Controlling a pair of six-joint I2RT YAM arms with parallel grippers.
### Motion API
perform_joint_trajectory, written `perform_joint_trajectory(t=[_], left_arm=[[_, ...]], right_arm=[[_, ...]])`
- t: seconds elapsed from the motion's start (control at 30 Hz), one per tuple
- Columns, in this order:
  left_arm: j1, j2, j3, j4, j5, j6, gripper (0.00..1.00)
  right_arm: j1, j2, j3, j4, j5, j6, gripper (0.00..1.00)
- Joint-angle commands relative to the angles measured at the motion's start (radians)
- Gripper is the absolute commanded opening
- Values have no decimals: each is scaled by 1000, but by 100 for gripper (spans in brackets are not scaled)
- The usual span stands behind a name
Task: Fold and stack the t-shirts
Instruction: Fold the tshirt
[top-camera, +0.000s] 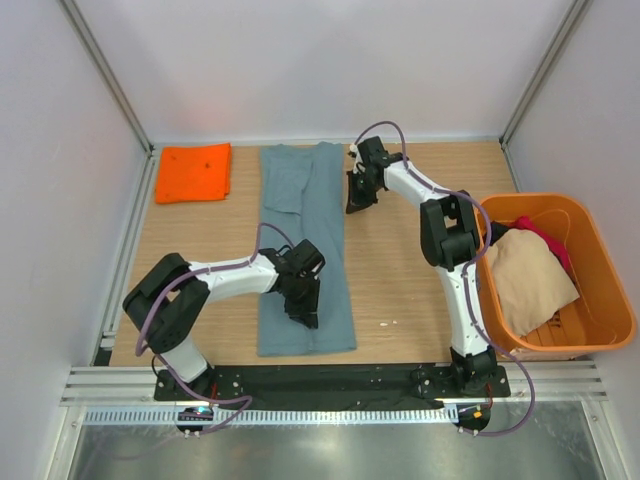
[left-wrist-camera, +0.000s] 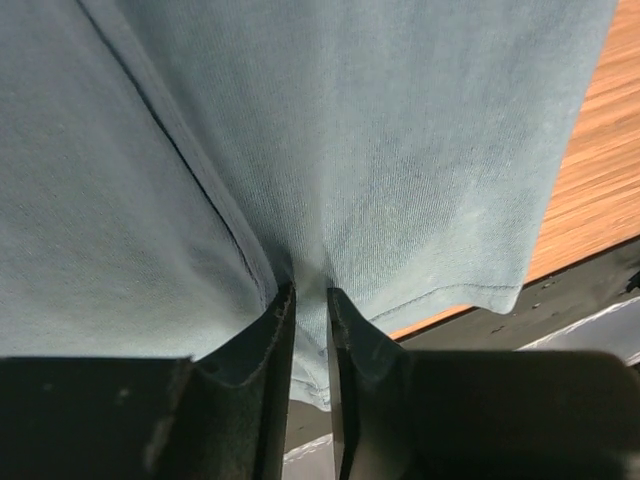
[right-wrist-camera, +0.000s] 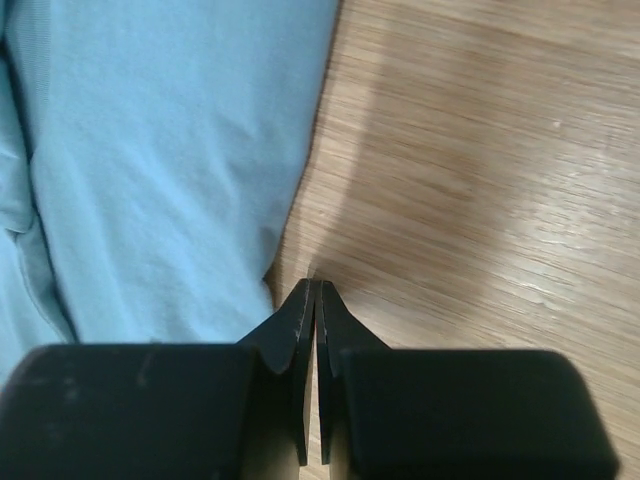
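Empty over the near end of the long dusty grey-blue cloth t-shirt on the tabletop, the left gripper is barely open; the right gripper is sitting closed, empty, beside that shirt's far-right edge, probably needing cloth before lifting.

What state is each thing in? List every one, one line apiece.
grey-blue shirt: folded into a long strip, flat on the table.
orange shirt: folded, flat at the far left corner.
beige shirt: unfolded, heaped in the tub.
red shirt: crumpled in the tub.
tub: upright, holding shirts.
left gripper: barely open, empty, over the grey-blue shirt's near end.
right gripper: shut, empty, beside the strip's far end.
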Motion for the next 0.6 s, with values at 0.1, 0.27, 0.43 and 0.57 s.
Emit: perform_joint_trajectory(t=[0.1, 0.27, 0.43, 0.57], left_arm=[[-15, -65, 117, -174, -90, 78, 30], [-15, -194, 284, -280, -145, 88, 45], [54, -340, 200, -400, -187, 103, 47], [147, -476, 12, -455, -207, 48, 45]], right_arm=[[-12, -80, 2, -118, 59, -36, 18], [-12, -363, -297, -69, -83, 50, 52], [43, -605, -714, 42, -257, 177, 71], [143, -789, -909, 72, -255, 260, 70]])
